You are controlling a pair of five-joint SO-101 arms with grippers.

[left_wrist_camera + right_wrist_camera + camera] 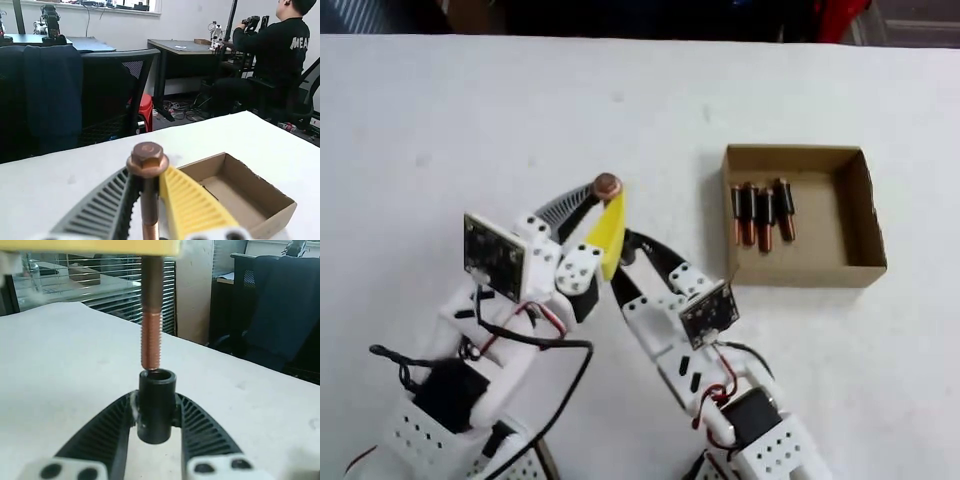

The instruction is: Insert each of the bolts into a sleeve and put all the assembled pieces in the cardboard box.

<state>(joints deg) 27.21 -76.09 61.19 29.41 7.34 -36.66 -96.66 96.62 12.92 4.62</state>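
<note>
The left arm's fingers [192, 205] pinch a bolt [146, 197] upright. Its tip sits right at the mouth of the sleeve [156, 407], which the right arm's fingers [202, 427] pinch near the cardboard box [860, 210]. Next, I think, the bolt must shift a little right to line up with the mouth, then go down in.

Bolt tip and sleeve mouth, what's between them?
Nothing: in the right wrist view the bolt tip sits right at the sleeve mouth.

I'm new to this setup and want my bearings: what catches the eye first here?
A copper bolt is held head-up by the left gripper, its threaded tip right at the mouth of a black sleeve that the right gripper holds upright. To their right, a cardboard box holds four assembled pieces.
</note>
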